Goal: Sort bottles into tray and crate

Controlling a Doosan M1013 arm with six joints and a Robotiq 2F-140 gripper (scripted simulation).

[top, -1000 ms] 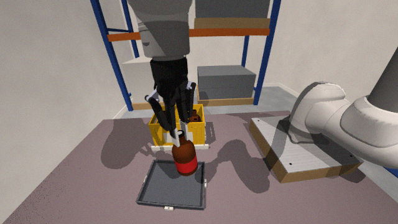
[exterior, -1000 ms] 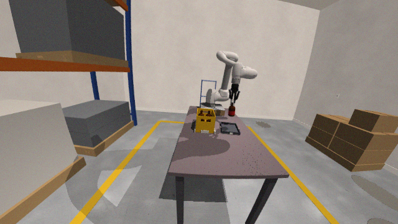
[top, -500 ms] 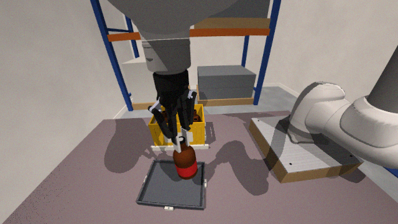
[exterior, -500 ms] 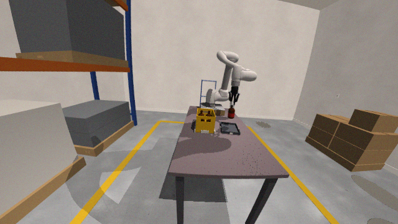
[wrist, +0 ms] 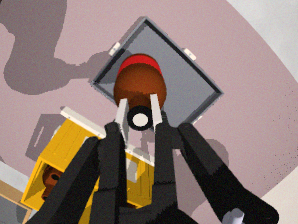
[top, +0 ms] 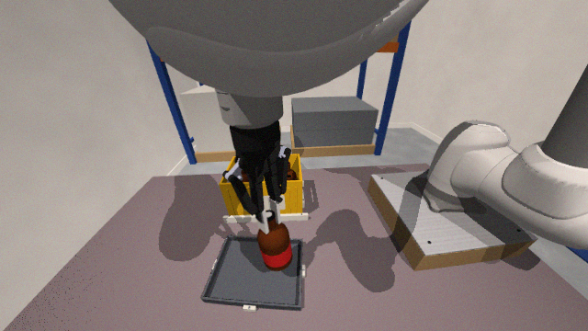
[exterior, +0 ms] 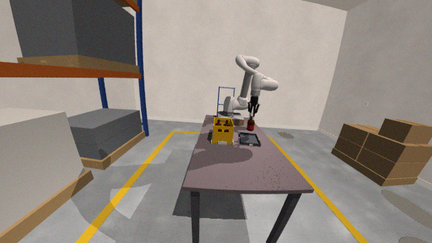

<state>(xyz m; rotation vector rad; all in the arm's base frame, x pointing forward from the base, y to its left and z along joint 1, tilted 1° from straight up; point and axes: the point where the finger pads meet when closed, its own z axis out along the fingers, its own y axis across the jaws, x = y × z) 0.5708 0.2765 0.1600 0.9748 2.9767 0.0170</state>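
Observation:
My gripper (top: 270, 216) is shut on the neck of a brown bottle (top: 275, 245) with a red label and a white cap (wrist: 140, 120). The bottle hangs upright over the far right part of the grey tray (top: 254, 273); I cannot tell whether its base touches the tray floor. In the wrist view the bottle (wrist: 139, 86) sits over the tray. The yellow crate (top: 264, 189) stands just behind the tray and holds brown bottles (exterior: 223, 123). In the exterior view the gripper (exterior: 252, 113) holds the bottle (exterior: 250, 124) over the tray (exterior: 250, 138).
The robot's base plate (top: 441, 221) lies on the table to the right of the tray. The arm's links fill the top and right of the top view. Blue shelving with a grey box (top: 333, 120) stands beyond the table's far edge.

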